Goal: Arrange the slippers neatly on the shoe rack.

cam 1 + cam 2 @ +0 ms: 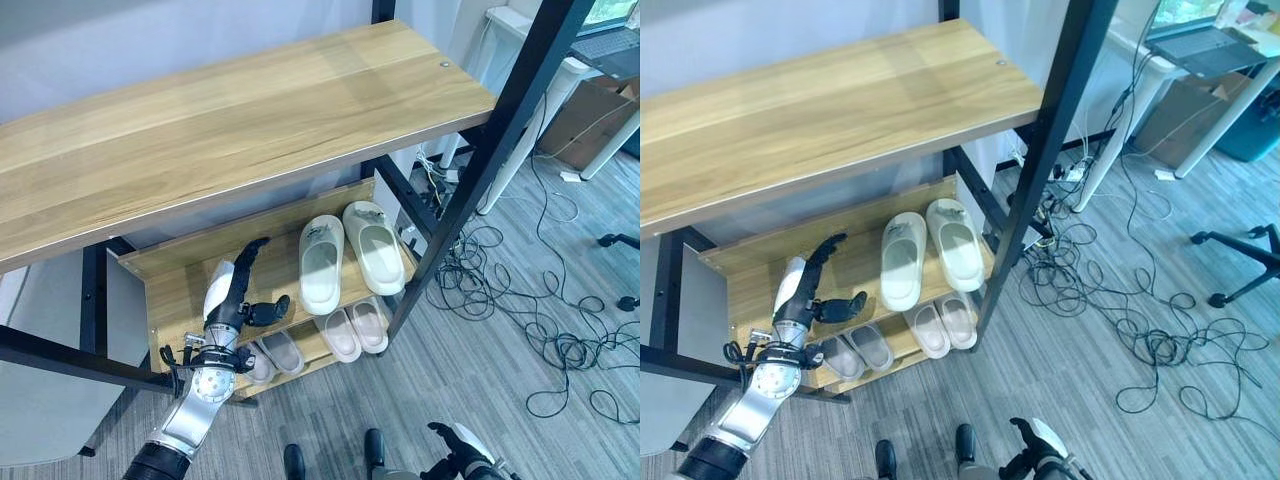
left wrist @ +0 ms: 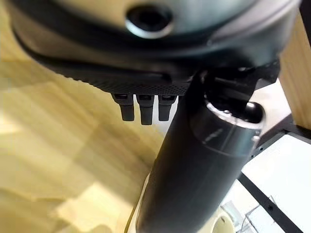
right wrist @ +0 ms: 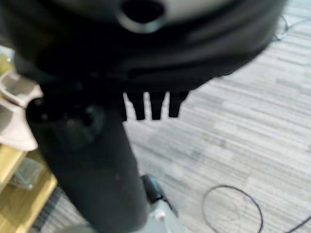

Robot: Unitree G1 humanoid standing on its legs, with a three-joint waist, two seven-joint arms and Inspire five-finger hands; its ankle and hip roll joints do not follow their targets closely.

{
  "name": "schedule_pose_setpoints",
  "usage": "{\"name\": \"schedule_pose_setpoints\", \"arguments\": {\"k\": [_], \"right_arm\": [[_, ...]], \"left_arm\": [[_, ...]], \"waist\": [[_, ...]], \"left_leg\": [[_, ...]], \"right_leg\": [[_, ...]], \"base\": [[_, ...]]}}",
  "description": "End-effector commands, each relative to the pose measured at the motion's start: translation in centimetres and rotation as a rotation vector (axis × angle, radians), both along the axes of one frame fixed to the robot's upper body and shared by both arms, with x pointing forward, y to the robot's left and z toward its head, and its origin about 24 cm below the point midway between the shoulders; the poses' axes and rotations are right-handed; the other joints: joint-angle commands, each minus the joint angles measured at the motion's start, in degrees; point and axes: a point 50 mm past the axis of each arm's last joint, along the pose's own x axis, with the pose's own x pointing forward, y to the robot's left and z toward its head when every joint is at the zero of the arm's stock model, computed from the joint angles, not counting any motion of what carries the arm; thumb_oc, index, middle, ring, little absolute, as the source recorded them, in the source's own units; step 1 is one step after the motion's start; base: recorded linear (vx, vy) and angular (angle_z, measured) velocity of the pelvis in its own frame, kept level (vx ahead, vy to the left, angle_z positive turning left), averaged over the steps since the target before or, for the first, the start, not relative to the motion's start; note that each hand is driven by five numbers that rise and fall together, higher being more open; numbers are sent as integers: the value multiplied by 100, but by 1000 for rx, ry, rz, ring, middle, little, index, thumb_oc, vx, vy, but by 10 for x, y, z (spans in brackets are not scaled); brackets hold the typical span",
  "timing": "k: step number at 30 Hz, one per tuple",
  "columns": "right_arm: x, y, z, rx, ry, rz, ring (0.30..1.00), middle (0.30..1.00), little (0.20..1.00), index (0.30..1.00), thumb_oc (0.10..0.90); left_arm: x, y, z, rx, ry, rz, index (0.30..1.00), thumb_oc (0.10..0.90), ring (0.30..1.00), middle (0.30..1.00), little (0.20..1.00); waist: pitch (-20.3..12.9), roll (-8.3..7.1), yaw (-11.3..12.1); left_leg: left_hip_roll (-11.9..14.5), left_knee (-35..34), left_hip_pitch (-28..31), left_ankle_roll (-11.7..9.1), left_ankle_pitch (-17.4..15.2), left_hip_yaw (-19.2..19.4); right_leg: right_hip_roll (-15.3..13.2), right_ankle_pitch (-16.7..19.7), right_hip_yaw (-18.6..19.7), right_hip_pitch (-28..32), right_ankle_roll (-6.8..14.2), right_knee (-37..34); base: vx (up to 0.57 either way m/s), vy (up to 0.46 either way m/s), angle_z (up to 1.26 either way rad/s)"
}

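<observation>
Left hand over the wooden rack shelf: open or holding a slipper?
Open: the left hand has straight fingers above the shelf and holds nothing.

Two pale green slippers (image 1: 928, 250) sit side by side at the shoe rack's (image 1: 750, 285) right end; the left hand (image 1: 805, 290) hovers, fingers straight, over its left part.

The right hand (image 1: 462, 455) is cut off by the lower edge of the left eye view; its fingers are visibly spread there. The grey slippers (image 1: 272, 357) on the lower shelf (image 1: 315, 345) are partly hidden behind the left hand (image 1: 232, 300) and the middle shelf (image 1: 180, 290). The shoe rack (image 1: 230, 110) runs past the left edge.
</observation>
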Motion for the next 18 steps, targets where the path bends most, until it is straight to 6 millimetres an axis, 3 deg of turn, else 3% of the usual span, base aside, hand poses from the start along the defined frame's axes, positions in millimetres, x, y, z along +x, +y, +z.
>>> {"name": "schedule_pose_setpoints", "arguments": {"k": [1, 4, 7, 18], "right_arm": [[2, 5, 2, -1, -48, 15, 900, 900, 900, 900, 800], [1, 1, 2, -14, -43, -6, 900, 900, 900, 900, 800], [0, -1, 2, -19, -43, -21, 900, 900, 900, 900, 800], [-3, -3, 0, -27, -32, -49, 900, 900, 900, 900, 800]], "left_arm": [[16, -18, 33, -155, -146, -105, 900, 800, 900, 900, 900], [14, -29, 11, -294, -23, -126, 900, 800, 900, 900, 900], [12, -30, 3, -309, 22, -130, 900, 800, 900, 900, 900], [10, -42, -12, -330, 108, -177, 900, 800, 900, 900, 900]], "waist": [[-361, -247, 34], [-347, -270, 19], [-326, -277, 12], [-283, -295, -27]], "left_leg": [[-32, 10, -293, -202, -30, 128], [-23, 10, -297, -185, -30, 118], [-21, 10, -311, -182, -25, 116], [-10, 10, -381, -174, -8, 140]], "right_leg": [[-250, -344, -288, -227, 500, 37], [-246, -351, -290, -232, 495, 37], [-244, -346, -276, -246, 494, 37], [-233, -318, -249, -342, 486, 37]], "base": [[24, -12, 14], [7, -5, 3], [0, 0, 0], [0, 0, 0]]}}
